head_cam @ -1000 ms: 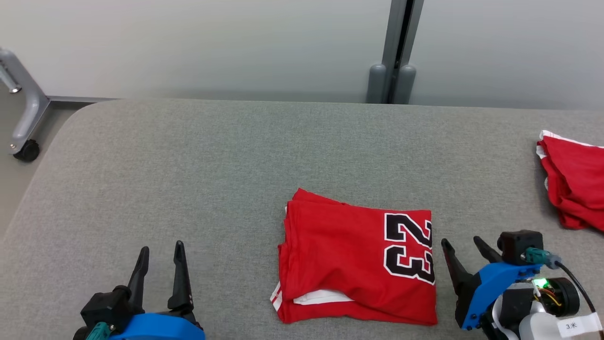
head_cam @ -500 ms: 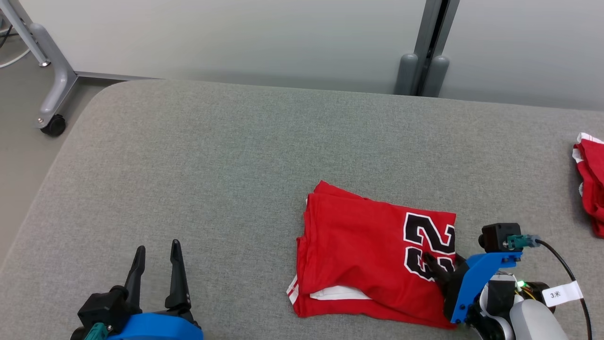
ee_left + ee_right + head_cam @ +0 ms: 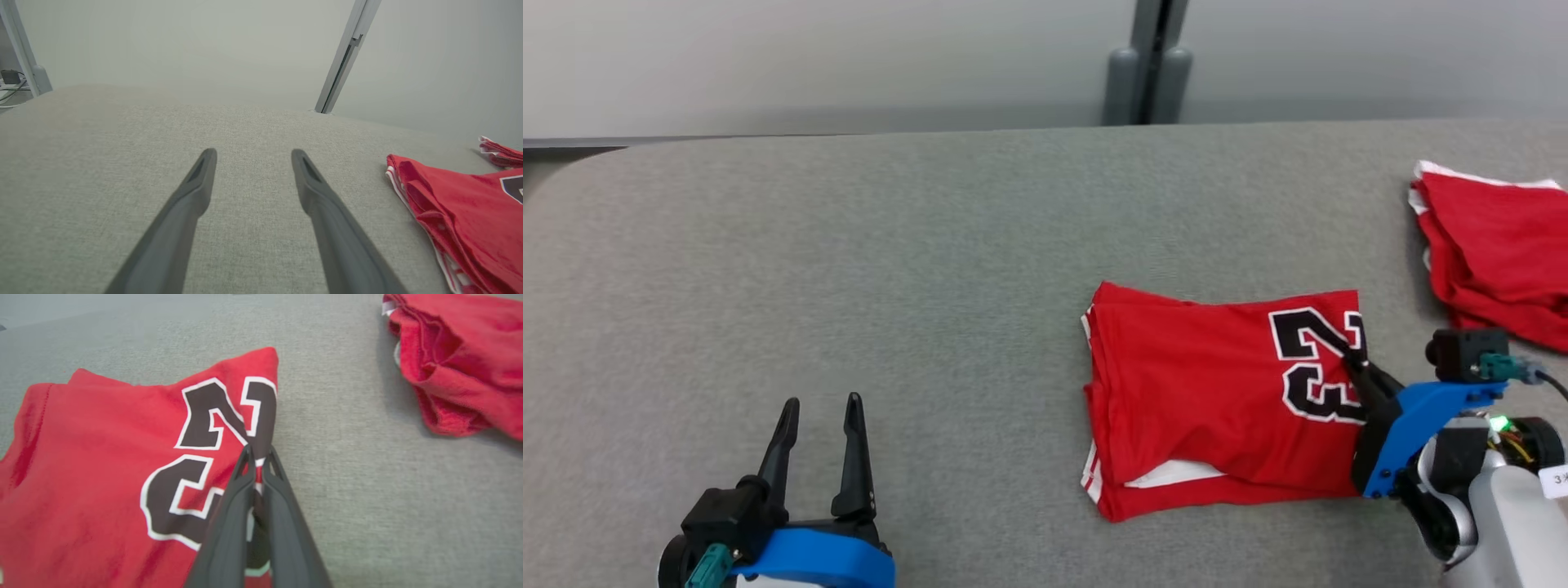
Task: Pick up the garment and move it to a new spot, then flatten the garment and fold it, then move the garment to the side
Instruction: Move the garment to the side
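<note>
Pinching the right edge of the folded red jersey (image 3: 1201,392), at the black number 23 (image 3: 1307,392), with the right gripper (image 3: 1349,357) closed on the cloth, the jersey lying on the grey table (image 3: 849,245) right of centre. Holding the left gripper (image 3: 822,400) wide open and empty at lower left, well apart from a second red garment (image 3: 1494,245) at the far right
</note>
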You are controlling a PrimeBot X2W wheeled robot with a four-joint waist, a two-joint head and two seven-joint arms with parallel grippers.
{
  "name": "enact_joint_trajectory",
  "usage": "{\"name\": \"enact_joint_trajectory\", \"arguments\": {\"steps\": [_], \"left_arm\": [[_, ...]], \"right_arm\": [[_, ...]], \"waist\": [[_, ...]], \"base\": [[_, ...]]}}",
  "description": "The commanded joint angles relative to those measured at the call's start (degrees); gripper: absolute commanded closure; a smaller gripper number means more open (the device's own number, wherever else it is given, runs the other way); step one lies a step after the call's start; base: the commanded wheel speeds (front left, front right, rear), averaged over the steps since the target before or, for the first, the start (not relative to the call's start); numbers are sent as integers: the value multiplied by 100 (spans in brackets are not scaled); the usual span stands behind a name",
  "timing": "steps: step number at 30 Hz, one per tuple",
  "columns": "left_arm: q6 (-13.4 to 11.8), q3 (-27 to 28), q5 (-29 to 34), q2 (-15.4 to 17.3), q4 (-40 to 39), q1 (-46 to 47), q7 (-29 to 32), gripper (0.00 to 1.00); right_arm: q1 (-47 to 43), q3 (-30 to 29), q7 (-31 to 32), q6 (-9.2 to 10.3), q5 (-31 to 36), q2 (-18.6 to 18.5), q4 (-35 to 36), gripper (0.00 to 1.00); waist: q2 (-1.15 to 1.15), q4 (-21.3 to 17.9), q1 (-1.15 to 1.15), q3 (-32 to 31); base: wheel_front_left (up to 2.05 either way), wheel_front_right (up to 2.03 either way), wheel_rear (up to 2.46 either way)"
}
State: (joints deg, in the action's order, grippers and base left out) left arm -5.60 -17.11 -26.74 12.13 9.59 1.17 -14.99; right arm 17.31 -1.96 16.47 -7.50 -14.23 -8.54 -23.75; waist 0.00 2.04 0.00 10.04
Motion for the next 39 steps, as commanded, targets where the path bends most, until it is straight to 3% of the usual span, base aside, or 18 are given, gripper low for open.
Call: {"name": "enact_joint_trajectory", "arguments": {"steps": [1,10,17,21,27,39], "left_arm": [[-20,2,35,-7,-43,82,-17,0],[-44,-47,163,148,-244,291,70,0],[-25,-131,258,257,-343,507,206,0],[-32,-148,256,279,-310,586,234,0],[-56,-145,191,182,-220,553,169,0],[-4,-189,126,38,-106,460,65,0]], "right_arm": [[63,-34,-47,1,15,-116,130,100],[205,102,30,1,-93,-268,1104,100],[452,289,3,1,-126,-265,1326,100],[751,514,-21,1,-100,-234,1177,100],[1389,561,81,1,-17,-321,728,100],[2674,-64,463,1,144,-833,-423,100]], "waist": [[0,-283,0,-52],[0,-1609,0,422],[0,-2138,0,670],[0,-2080,0,647],[0,-1692,0,486],[0,-913,0,384]], "base": [[0,0,0],[0,0,0],[0,0,0],[0,0,0],[0,0,0],[0,0,0]]}}
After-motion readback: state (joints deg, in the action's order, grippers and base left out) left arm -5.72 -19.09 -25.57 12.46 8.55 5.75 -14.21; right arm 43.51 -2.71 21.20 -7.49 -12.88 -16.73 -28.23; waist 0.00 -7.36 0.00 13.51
